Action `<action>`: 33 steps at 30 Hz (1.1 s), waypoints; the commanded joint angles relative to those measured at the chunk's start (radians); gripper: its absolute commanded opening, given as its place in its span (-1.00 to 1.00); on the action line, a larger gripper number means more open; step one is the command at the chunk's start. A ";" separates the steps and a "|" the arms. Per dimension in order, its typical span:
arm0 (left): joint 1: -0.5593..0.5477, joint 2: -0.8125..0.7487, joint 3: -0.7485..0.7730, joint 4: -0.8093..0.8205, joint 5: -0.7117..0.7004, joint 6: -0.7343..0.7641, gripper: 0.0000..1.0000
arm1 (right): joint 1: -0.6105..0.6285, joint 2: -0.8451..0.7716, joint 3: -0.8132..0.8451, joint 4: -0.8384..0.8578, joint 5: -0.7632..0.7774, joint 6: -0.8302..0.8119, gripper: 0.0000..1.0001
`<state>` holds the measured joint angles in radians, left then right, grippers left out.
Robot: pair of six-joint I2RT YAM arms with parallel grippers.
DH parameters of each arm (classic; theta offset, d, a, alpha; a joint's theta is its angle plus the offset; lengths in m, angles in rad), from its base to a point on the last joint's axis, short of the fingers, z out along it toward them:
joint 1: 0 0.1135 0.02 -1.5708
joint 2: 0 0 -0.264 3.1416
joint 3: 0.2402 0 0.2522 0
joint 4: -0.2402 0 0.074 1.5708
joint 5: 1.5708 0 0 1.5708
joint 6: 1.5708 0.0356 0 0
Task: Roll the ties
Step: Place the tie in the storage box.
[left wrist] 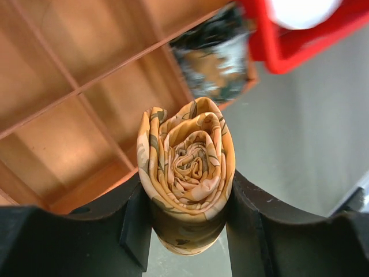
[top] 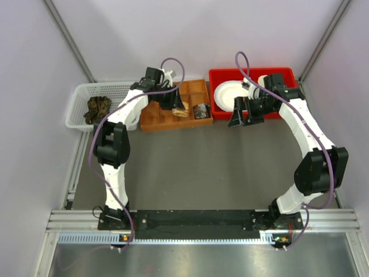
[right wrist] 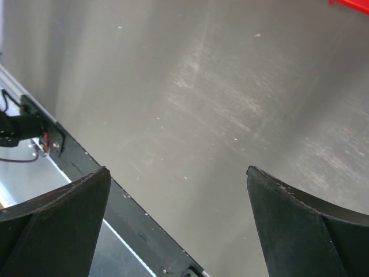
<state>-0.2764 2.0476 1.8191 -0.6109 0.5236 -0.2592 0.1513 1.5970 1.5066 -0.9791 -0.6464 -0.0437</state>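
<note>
Blurred out of focus: dark rolled tie [left wrist: 216, 55] in the tray [left wrist: 69, 115]. Cut by the top edge: red bin [left wrist: 300, 43], white plate [left wrist: 302, 7]. Too small to count (one or several?): dark ties [top: 97, 108] in basket [top: 74, 109].

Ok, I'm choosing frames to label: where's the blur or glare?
Left wrist: rolled tan tie sharp, the dark tie and red bin behind blurred. Right wrist: soft sheen on the table. Top external: evenly lit, white plate washed out.

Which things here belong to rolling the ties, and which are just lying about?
On the job: rolled tan-orange tie in left gripper; rolled dark tie in brown tray; dark ties in white basket.
Lying about: red bin; white plate.
</note>
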 commanded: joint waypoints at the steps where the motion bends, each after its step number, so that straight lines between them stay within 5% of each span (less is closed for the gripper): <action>1: -0.029 0.046 0.084 -0.038 -0.129 -0.050 -1.00 | -0.019 0.006 0.040 -0.027 0.047 -0.039 0.98; 25: -0.132 0.324 0.327 -0.173 -0.431 -0.133 -1.00 | -0.032 0.089 0.070 -0.026 0.065 -0.041 0.98; 27: -0.135 0.330 0.325 -0.171 -0.442 -0.135 -0.88 | -0.032 0.096 0.073 -0.026 0.062 -0.041 0.98; 31: -0.144 0.330 0.322 -0.173 -0.461 -0.130 -0.13 | -0.038 0.107 0.089 -0.030 0.056 -0.039 0.97; 33: -0.147 0.326 0.327 -0.174 -0.459 -0.123 0.08 | -0.038 0.110 0.092 -0.029 0.053 -0.038 0.98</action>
<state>-0.4152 2.3814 2.1078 -0.7753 0.0990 -0.3779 0.1242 1.7000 1.5398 -1.0199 -0.5705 -0.0715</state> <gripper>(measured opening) 0.503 0.987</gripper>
